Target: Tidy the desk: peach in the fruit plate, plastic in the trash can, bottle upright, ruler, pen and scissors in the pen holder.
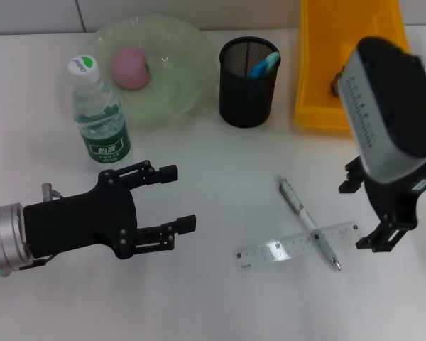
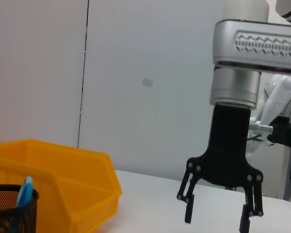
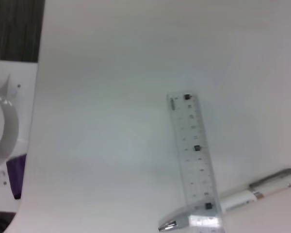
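Where pen [image 1: 309, 223] crosses: clear ruler [image 1: 298, 245]

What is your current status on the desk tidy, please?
Left gripper open, idle. Right gripper open beside ruler. Pen lies across ruler; both still on desk.
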`<state>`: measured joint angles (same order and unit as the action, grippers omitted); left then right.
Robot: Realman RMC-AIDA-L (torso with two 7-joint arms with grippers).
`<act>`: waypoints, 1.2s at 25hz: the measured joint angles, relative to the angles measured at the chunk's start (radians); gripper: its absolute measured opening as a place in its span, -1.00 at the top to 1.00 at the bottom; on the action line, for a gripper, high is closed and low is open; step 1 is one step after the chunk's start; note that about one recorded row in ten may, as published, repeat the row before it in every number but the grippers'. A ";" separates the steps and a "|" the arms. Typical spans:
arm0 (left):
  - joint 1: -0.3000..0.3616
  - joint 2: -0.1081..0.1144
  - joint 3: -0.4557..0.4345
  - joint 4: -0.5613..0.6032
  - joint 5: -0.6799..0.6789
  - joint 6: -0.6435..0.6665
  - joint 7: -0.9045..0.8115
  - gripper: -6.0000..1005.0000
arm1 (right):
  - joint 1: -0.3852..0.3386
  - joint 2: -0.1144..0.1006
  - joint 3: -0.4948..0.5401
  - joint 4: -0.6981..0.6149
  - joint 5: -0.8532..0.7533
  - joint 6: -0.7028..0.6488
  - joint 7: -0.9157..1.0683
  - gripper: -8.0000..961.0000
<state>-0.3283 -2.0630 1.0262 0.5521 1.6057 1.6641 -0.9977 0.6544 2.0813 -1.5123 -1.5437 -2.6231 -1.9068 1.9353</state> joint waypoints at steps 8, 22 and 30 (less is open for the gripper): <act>0.000 0.000 0.000 0.002 0.001 0.000 -0.014 -0.60 | 0.001 0.004 -0.147 0.078 0.009 0.095 -0.020 -0.75; 0.018 0.003 0.007 0.014 0.004 0.005 -0.003 -0.60 | 0.027 0.006 -0.237 0.203 0.062 0.265 -0.012 -0.74; 0.023 0.003 0.006 0.016 0.004 0.005 -0.002 -0.60 | 0.064 0.006 -0.238 0.294 0.077 0.303 0.001 -0.74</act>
<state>-0.3053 -2.0602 1.0323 0.5680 1.6092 1.6689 -1.0001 0.7184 2.0878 -1.7508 -1.2496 -2.5461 -1.6043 1.9367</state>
